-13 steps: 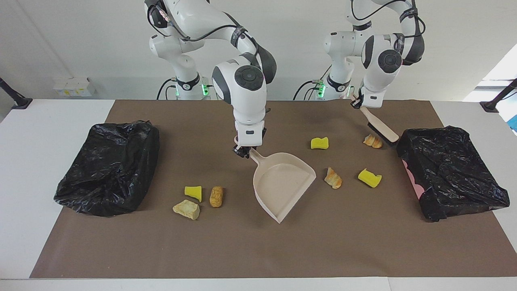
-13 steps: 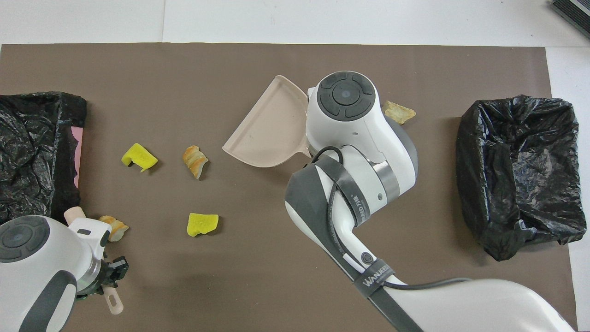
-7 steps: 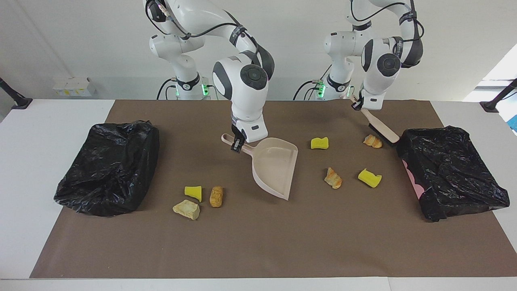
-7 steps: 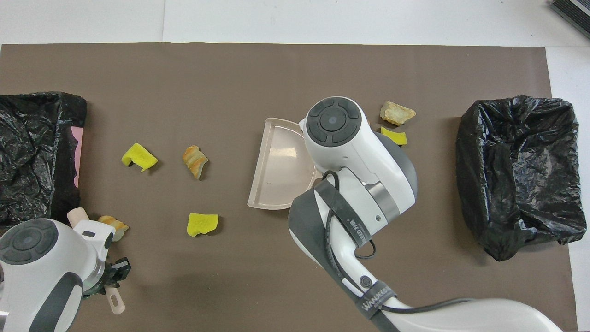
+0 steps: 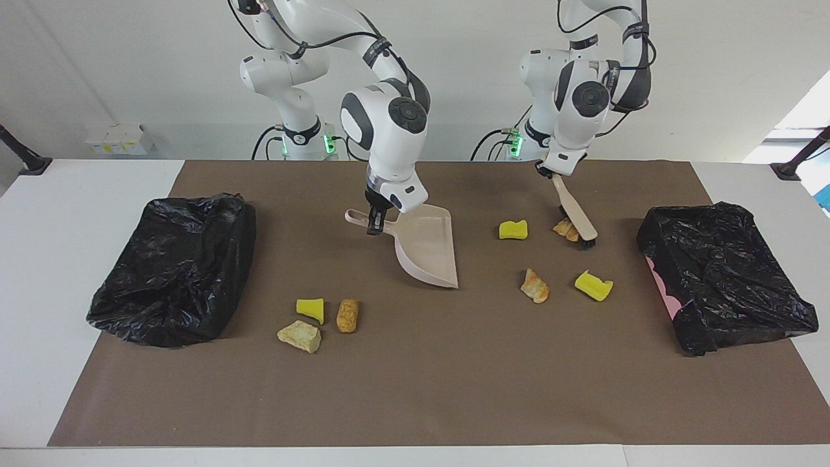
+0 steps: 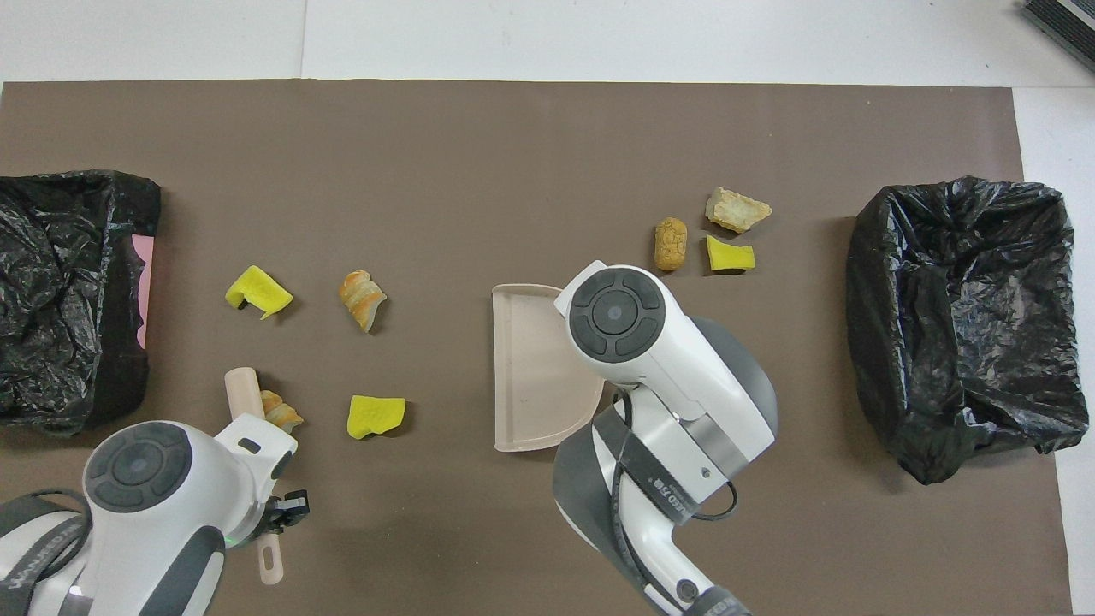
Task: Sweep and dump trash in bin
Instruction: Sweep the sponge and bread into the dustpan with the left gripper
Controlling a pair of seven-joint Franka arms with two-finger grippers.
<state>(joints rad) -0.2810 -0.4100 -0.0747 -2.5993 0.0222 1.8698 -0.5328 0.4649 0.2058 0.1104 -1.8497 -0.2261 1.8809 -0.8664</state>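
Left gripper (image 5: 550,170) clamps the brush (image 5: 576,215) against a bread scrap (image 5: 564,227); right gripper (image 5: 376,224) grips the dustpan (image 5: 425,250), whose lip should drop flat beside that scrap.

Both arms (image 5: 389,123) are glossy white with rounded shells and dark grey joint bands. Each wrist carries a round dark grey cap (image 6: 614,311) split into button-like segments. Black cables run along the links, strapped on with black bands; one band (image 6: 660,494) bears white lettering. Green lights (image 5: 329,144) glow at the bases. The end effectors (image 5: 375,224) are small and black.
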